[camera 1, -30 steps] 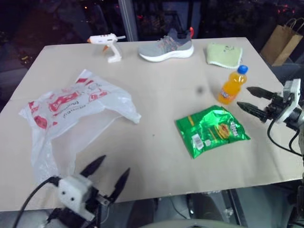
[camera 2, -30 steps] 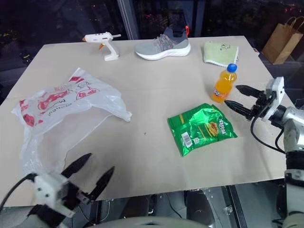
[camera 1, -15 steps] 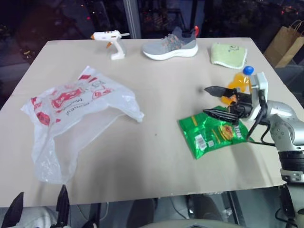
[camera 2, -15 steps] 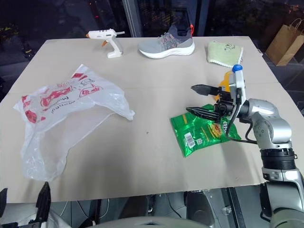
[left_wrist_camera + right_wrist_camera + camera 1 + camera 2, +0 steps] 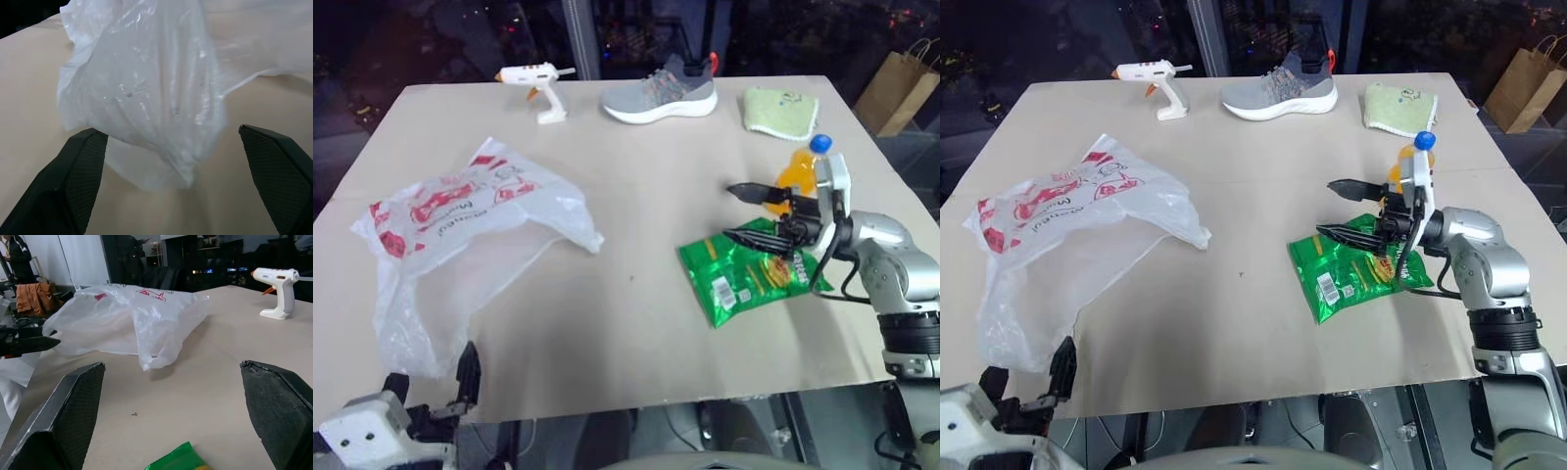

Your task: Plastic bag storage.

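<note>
At the near edge of the table, the left gripper is showing only partly: its black fingers are rising just over the edge and the rest is cut off by the picture's border. In the left wrist view its two fingers are standing wide apart with nothing between them, pointing at the near end of the plastic bag.

The plastic bag is lying on the robot's left half of the table, loose and crumpled. It is thin, translucent white, with many wrinkles; the near end is plain and almost clear, and the far part is carrying red pictures and dark lettering. The letters are upside down and too small to be read.

On the right side, the right gripper is hovering just over the green snack packet, fingers spread apart and pointing toward the robot's left, holding nothing. It is covering part of the packet, so the print there is not readable. Just behind it an orange drink bottle with a blue cap is partly hidden by the wrist.

Along the far edge are lying a white glue gun, a grey shoe and a pale green cloth. Beyond the table's far right corner a brown paper bag is standing, cut off by the frame.
</note>
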